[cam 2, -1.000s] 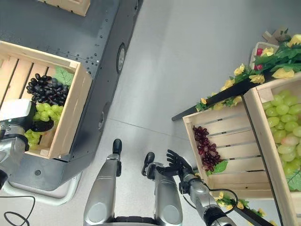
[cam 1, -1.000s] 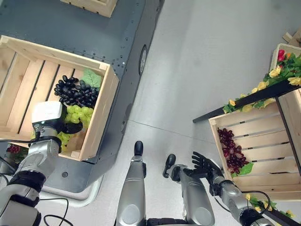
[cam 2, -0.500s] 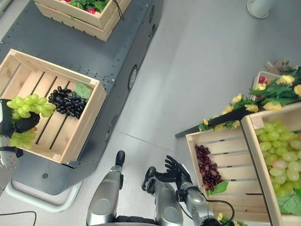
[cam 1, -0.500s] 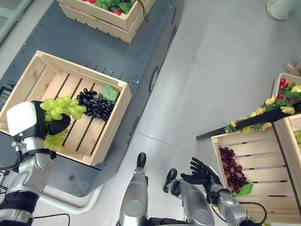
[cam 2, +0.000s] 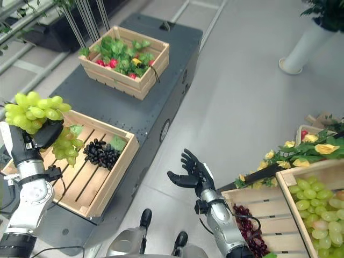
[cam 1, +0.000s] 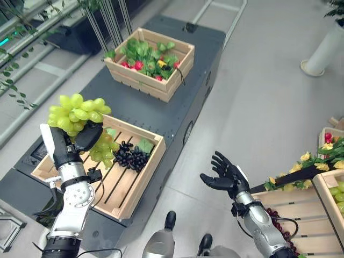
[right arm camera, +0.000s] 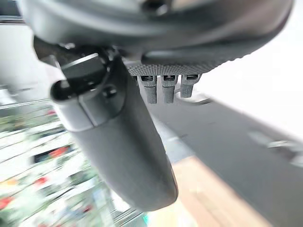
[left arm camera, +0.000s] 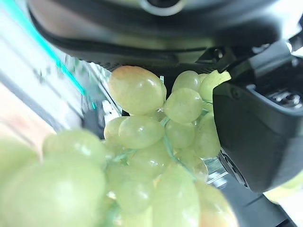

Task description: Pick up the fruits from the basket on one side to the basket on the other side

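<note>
At the left of the frame, the left hand grips a bunch of green grapes raised above the slatted crate, which holds black grapes. The right hand, lower right, is spread, empty, near a crate of red grapes.

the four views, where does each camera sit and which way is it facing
Left eye view: on the head, looking down at the left hand raising green grapes above the wooden crate.
Right eye view: beside it, same scene; open right hand.
Left wrist view: along the left hand, grapes close up.
Right wrist view: along the right hand's thumb.
Shared: both eye views show both hands.
</note>
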Controlling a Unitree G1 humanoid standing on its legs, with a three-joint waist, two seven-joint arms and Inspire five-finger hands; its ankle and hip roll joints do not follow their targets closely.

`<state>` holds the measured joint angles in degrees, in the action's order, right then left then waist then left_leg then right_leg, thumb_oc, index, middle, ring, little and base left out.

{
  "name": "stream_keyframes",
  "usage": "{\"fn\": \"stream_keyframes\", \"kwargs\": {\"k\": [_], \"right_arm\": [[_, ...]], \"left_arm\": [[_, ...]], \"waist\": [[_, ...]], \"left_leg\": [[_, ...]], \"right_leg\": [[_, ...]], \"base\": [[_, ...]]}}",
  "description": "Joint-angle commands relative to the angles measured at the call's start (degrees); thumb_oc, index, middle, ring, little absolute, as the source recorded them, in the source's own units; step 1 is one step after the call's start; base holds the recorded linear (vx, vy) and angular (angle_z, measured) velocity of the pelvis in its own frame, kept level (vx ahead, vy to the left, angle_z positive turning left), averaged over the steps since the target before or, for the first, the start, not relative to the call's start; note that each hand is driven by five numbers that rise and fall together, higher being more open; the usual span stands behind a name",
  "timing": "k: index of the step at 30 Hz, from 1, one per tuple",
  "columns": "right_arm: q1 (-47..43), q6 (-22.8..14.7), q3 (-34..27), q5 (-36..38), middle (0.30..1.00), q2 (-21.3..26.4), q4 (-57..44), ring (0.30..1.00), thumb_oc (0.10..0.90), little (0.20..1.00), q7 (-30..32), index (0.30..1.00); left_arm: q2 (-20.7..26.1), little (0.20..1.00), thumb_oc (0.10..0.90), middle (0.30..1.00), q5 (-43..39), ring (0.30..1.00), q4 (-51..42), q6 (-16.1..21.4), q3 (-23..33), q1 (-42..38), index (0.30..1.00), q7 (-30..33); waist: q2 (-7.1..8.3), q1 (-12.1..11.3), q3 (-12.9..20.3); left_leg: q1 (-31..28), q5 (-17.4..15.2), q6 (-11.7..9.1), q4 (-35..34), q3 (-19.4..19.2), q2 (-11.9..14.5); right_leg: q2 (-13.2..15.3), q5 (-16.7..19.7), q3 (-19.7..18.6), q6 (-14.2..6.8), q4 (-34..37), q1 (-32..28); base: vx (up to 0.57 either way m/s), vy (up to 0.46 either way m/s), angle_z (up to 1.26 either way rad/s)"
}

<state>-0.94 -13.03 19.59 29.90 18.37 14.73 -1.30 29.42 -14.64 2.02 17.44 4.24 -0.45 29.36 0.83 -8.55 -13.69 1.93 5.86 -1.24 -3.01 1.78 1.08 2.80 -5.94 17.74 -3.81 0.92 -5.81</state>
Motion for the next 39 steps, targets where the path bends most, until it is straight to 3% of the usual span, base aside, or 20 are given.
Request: {"fn": "stream_keyframes", "kwargs": {"k": [1,6,12,20,28,32,39], "right_arm": [[-5.9,-4.7,3.1,3.5,0.9,0.8,-9.0,0.9,0.8,0.9,-2.5,0.9],[-11.0,-2.4,3.9,4.7,0.9,0.4,-14.0,0.9,0.8,0.9,-3.4,0.9],[-13.8,0.0,3.5,10.6,0.9,0.2,-20.3,0.9,0.8,0.9,-7.2,0.9],[-13.7,1.7,3.1,16.0,0.9,0.0,-25.5,0.9,0.8,0.9,-9.7,0.9],[-12.2,4.2,2.8,22.1,0.9,1.0,-27.8,0.9,0.8,0.9,-14.0,0.9],[-12.0,5.7,2.6,25.2,0.9,1.3,-28.9,0.9,0.8,0.9,-15.6,0.9],[-11.5,7.9,3.0,22.3,0.9,1.8,-30.1,0.9,0.8,0.9,-15.2,0.9]], "left_arm": [[-3.2,0.3,0.4,0.3,-8.5,0.3,-4.5,10.7,-3.0,-5.0,0.3,-5.6],[-6.5,0.3,0.4,0.3,-15.5,0.3,-5.7,11.6,-6.6,-6.8,0.3,-11.4],[-8.3,0.3,0.4,0.3,-22.0,0.3,-6.7,9.5,-10.8,-8.5,0.3,-17.5],[-8.5,0.3,0.4,0.3,-24.1,0.3,-7.1,8.2,-14.6,-9.5,0.3,-19.9],[-7.3,0.3,0.4,0.3,-18.0,0.3,-8.4,10.9,-15.4,-10.1,0.3,-16.4],[-6.9,0.3,0.4,0.3,-16.6,0.3,-8.7,10.5,-14.8,-10.5,0.3,-13.2],[-6.8,0.3,0.4,0.3,-6.3,0.3,-9.4,12.4,-14.2,-11.0,0.3,-4.4]], "waist": [[0.25,0.5,7.3],[0.19,0.5,8.8],[0.42,1.2,10.9],[0.65,2.2,11.9],[0.94,2.8,12.7],[1.01,3.1,12.9],[1.2,3.6,13.4]], "left_leg": [[0.9,-1.4,-0.9,-2.0,2.3,-2.5],[0.0,-2.0,-0.6,-2.0,2.1,-2.5],[-0.9,-3.1,-0.2,-2.0,1.3,-2.5],[-1.7,-4.1,0.4,-2.0,0.1,-2.3],[-2.2,-4.9,0.3,-2.0,-0.8,-2.0],[-2.5,-5.1,0.2,-2.0,-1.2,-1.7],[-2.9,-5.5,0.3,-2.0,-1.6,-1.6]], "right_leg": [[1.2,6.4,-1.5,0.8,3.5,2.6],[1.4,6.7,-1.8,0.8,3.9,2.1],[1.7,7.0,-2.5,0.1,4.1,2.1],[1.8,7.0,-3.2,-0.4,4.1,2.1],[2.4,7.1,-3.2,-1.0,4.1,2.1],[2.5,7.0,-3.3,-1.1,4.1,2.1],[2.6,6.9,-3.7,-1.3,4.1,2.0]], "base": [[-0.04,-0.044,-0.02],[-0.02,-0.018,-0.04],[-0.01,-0.004,0.0],[0.0,0.0,0.0],[0.0,0.0,0.0],[0.0,0.0,0.0],[0.02,-0.005,-0.05]]}}
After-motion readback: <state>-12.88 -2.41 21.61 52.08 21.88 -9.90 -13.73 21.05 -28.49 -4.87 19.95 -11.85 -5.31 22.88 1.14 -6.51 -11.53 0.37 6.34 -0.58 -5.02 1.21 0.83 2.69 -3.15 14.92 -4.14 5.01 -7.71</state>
